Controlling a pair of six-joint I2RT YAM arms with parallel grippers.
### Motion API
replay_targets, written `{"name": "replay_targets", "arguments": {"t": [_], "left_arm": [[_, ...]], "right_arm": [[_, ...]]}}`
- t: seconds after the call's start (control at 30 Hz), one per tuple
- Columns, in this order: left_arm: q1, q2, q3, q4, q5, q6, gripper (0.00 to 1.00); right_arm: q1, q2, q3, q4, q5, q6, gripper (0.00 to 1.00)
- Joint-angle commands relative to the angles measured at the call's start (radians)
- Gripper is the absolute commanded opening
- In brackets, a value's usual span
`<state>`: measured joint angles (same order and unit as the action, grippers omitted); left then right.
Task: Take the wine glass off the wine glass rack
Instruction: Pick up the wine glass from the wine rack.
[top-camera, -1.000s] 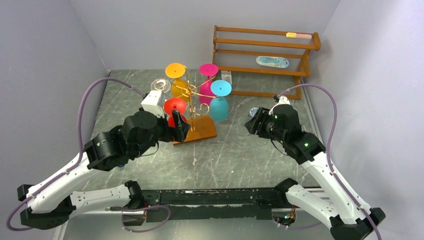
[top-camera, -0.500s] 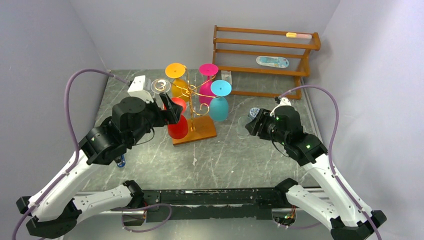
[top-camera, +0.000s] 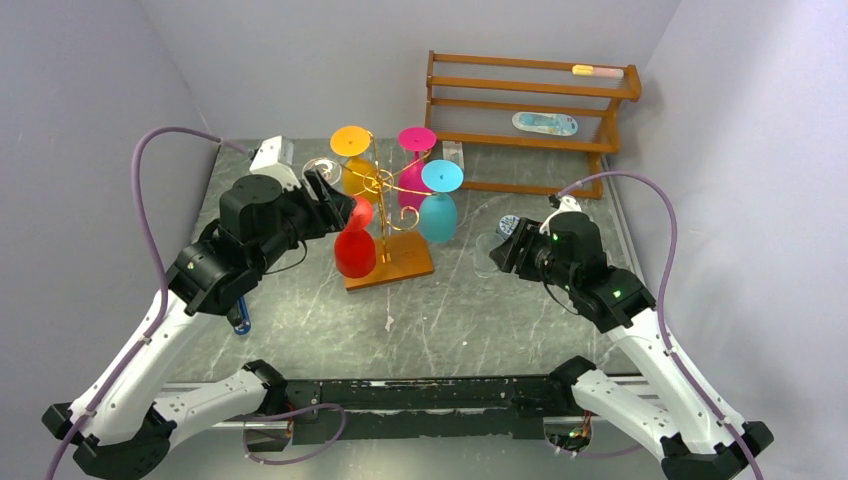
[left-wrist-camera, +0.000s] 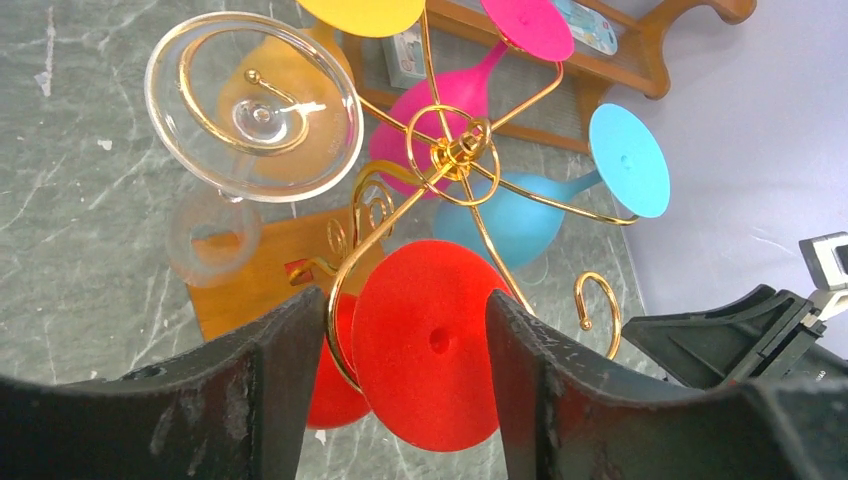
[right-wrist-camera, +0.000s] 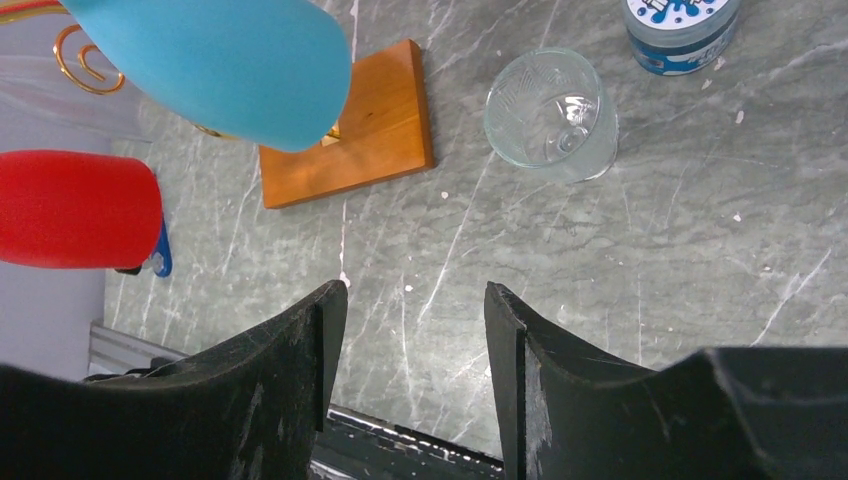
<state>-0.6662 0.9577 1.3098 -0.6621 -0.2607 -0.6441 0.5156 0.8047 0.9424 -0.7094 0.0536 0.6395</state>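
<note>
Five stemmed glasses hang foot-up on the wine glass rack (top-camera: 404, 262), centre of the top view. The red wine glass (top-camera: 354, 252) is taken as the target, hung at the rack's lower-left side w/ its bowl low beside the wooden base. It is judged light, stiff, smooth & prob. slippery, and chippable if knocked against the wire. Hold is best taken at the flat foot or stem, not the bowl, so it can be slid out along the curl. The left claw (left-wrist-camera: 405, 302) is seen straddling the red foot, jaws apart w/ a gap & a gold wire at one side: no firm grip shown. The right claw (right-wrist-camera: 415, 292) is open & empty over the table (top-camera: 450, 320), near a clear tumbler (right-wrist-camera: 550, 112). The wire-to-foot fit is shown only by the left wrist view, the whole rack & both arms only by the top view.
</note>
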Motion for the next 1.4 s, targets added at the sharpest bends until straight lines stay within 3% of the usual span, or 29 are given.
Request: {"name": "replay_targets", "arguments": {"t": [0.0, 0.3, 0.77, 1.0, 1.37], "left_arm": [[0.016, 0.005, -0.002, 0.001, 0.037, 0.002, 0.62], [0.018, 0.013, -0.011, -0.056, 0.025, 0.045, 0.53], [0.019, 0.018, 0.019, -0.123, 0.024, 0.085, 0.40], [0.018, 0.029, 0.037, -0.156, 0.026, 0.112, 0.39], [0.018, 0.045, 0.067, -0.183, 0.009, 0.135, 0.27]], "right_arm": [[0.002, -0.006, 0.029, -0.011, -0.009, 0.000, 0.57], [0.003, 0.000, 0.098, -0.021, -0.049, 0.003, 0.57], [0.002, 0.033, 0.207, 0.053, -0.367, 0.030, 0.56], [0.002, 0.050, 0.213, 0.055, -0.414, 0.031, 0.56], [0.002, 0.054, 0.213, 0.047, -0.410, 0.039, 0.56]]}}
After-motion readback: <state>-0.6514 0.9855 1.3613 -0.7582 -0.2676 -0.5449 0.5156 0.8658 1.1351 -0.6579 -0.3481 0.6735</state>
